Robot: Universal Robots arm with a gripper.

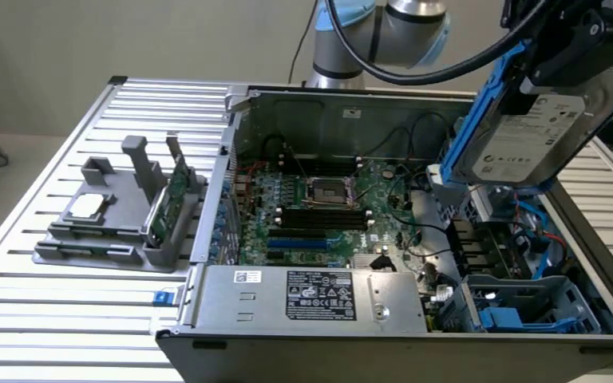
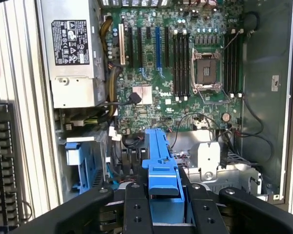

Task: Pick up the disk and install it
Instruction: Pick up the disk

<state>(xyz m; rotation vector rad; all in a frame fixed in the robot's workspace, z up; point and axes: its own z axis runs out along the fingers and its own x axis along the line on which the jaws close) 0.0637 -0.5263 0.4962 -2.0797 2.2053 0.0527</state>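
The disk (image 1: 525,140), a silver-grey drive with a white label in a blue carrier frame, hangs tilted and nearly on edge above the open computer case (image 1: 350,112), at the exterior view's upper right. My gripper (image 1: 557,68) is shut on its top end. In the wrist view, the blue carrier of the disk (image 2: 161,165) sits clamped between my black fingers (image 2: 136,209), with my gripper (image 2: 165,209) over the drive bay area of the case. The disk touches nothing below it.
The motherboard (image 1: 318,199) and power supply (image 1: 318,307) lie inside the case. A blue drive bay (image 1: 520,307) sits at its near right corner. A grey stand (image 1: 115,223) on the slatted table holds a small silver chip (image 1: 86,206) and a green card (image 1: 170,203). A keyboard (image 2: 5,165) lies beside the case.
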